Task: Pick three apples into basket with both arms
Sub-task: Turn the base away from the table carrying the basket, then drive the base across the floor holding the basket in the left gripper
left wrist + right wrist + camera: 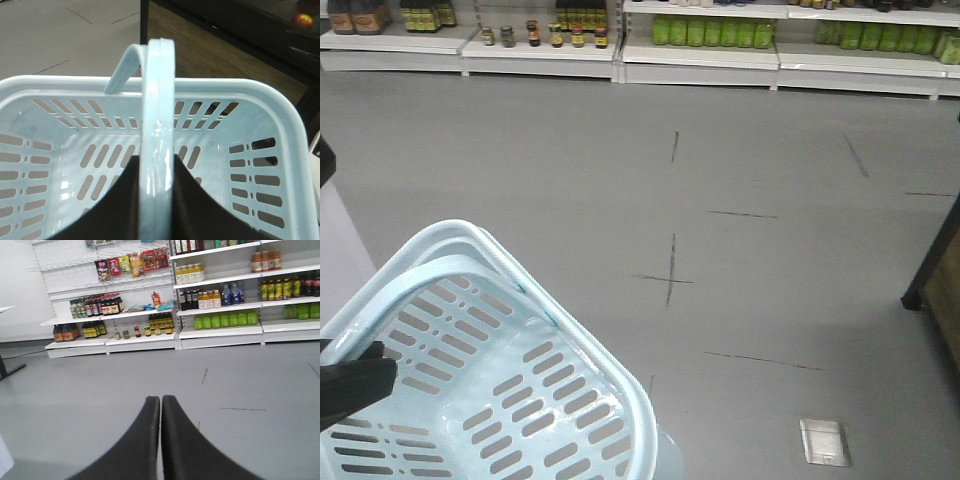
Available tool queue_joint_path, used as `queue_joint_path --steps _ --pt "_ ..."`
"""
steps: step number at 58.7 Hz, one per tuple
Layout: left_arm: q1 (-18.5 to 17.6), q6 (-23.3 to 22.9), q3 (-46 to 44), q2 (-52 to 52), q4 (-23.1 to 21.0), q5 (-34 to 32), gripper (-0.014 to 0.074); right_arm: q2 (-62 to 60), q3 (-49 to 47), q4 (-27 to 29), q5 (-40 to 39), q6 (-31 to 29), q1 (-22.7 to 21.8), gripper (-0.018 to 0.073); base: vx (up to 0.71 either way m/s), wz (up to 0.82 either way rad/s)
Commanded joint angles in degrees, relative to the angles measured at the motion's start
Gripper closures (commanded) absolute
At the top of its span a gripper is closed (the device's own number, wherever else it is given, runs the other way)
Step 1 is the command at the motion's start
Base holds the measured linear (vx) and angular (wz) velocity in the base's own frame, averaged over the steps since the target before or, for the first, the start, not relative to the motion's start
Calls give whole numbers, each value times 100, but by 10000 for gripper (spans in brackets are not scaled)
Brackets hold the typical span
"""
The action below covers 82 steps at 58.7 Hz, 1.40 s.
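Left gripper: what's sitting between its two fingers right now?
In the left wrist view, the basket has its loop handle running between the black fingers of the left gripper, which press on it from either side.

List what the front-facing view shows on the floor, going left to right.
black cross mark → metal floor plate → dark furniture leg at the right edge.
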Motion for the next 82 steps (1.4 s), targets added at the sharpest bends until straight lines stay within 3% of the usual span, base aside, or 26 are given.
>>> queue_joint_path --steps 1,42,82 --pt "-30 -47 -166 -7 -209 -555 602 -65 67 -70 -418 -39 -20 564 11 40" --pt "-30 -47 -166 -7 -209 -555 602 -65 67 -70 -418 -39 -20 564 14 35" --pt "-30 -47 -166 -7 -209 -555 602 -65 67 -70 -418 -39 -20 564 18 -8"
